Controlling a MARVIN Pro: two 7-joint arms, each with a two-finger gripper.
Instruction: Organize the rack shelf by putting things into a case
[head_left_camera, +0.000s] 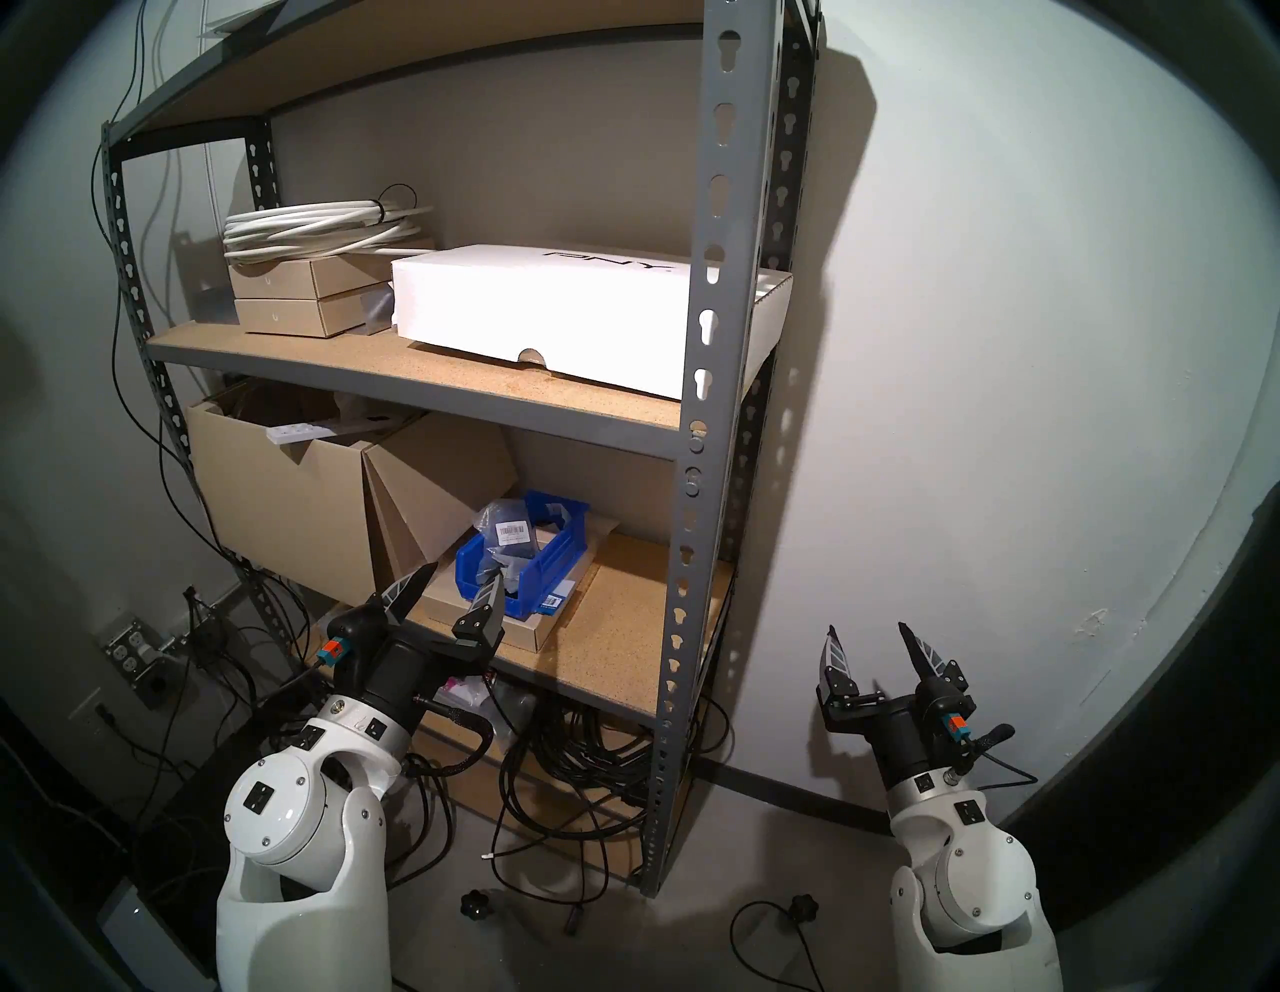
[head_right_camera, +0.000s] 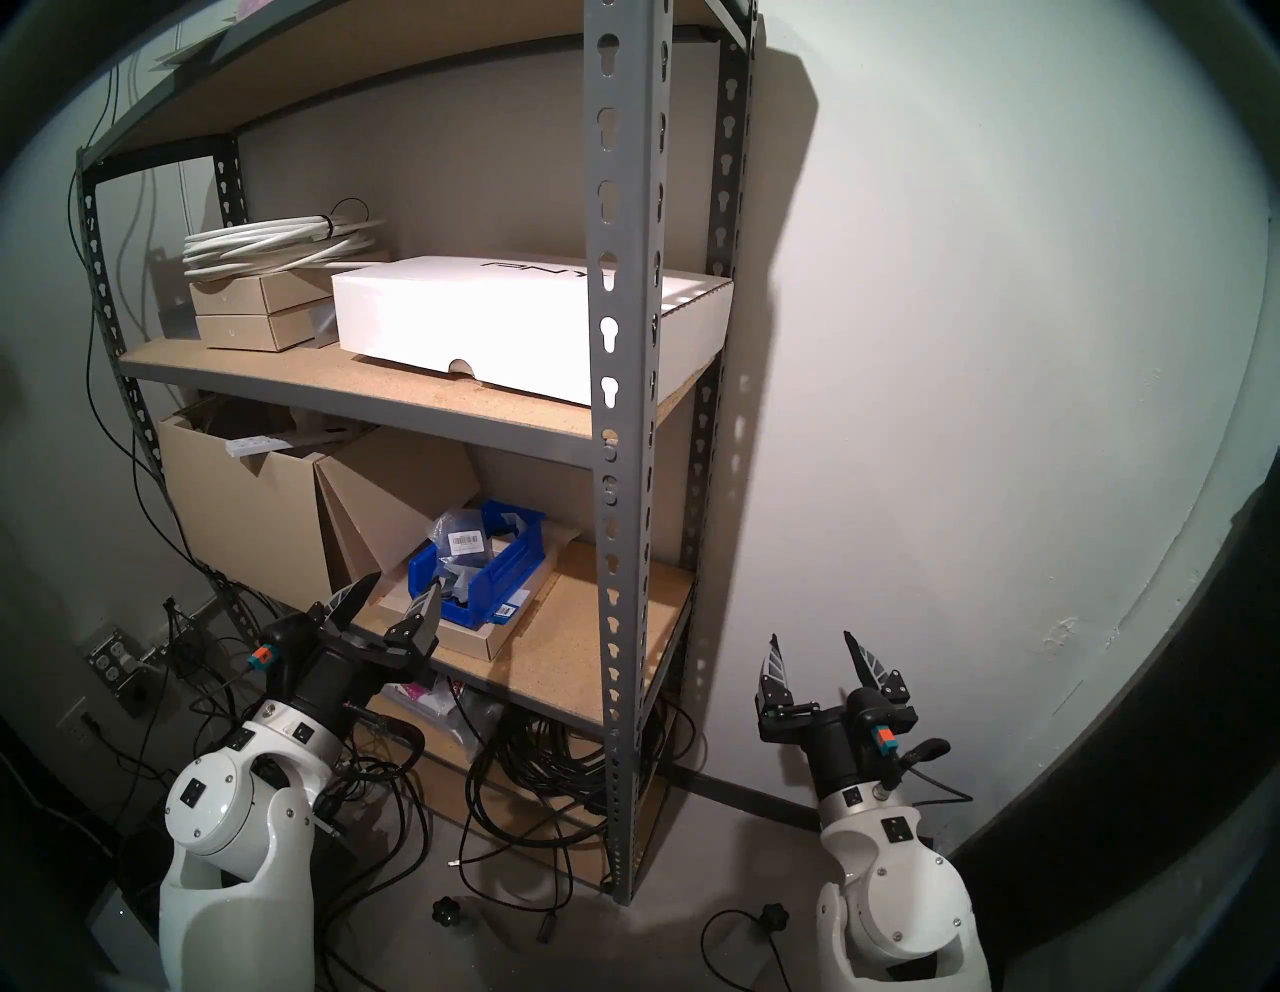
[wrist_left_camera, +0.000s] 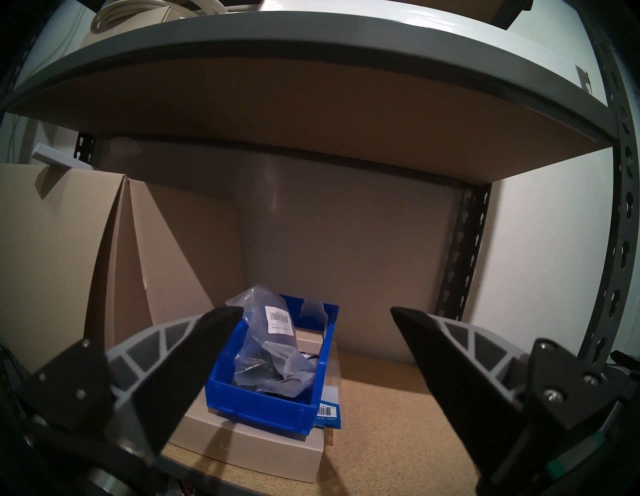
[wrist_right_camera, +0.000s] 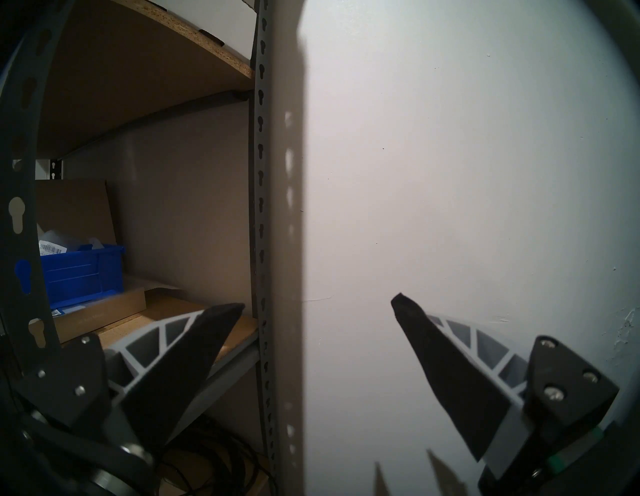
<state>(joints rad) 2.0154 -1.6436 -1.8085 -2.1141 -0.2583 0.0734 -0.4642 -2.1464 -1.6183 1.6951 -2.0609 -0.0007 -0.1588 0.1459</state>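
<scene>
Rack shelf (head_left_camera: 609, 609): blue bin (head_left_camera: 526, 575) w/ crumpled clear bag (head_left_camera: 509, 530).

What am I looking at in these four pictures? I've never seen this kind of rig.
A two-armed robot faces a grey rack shelf. Two pictures come from its head; the other two from a camera on each wrist. The left gripper is open and empty, in front of a blue bin that sits on a flat tan box. Clear bags of parts already lie in the bin; a blue-and-white packet pokes out beneath it. The right gripper is open, idle beside the rack.
</scene>
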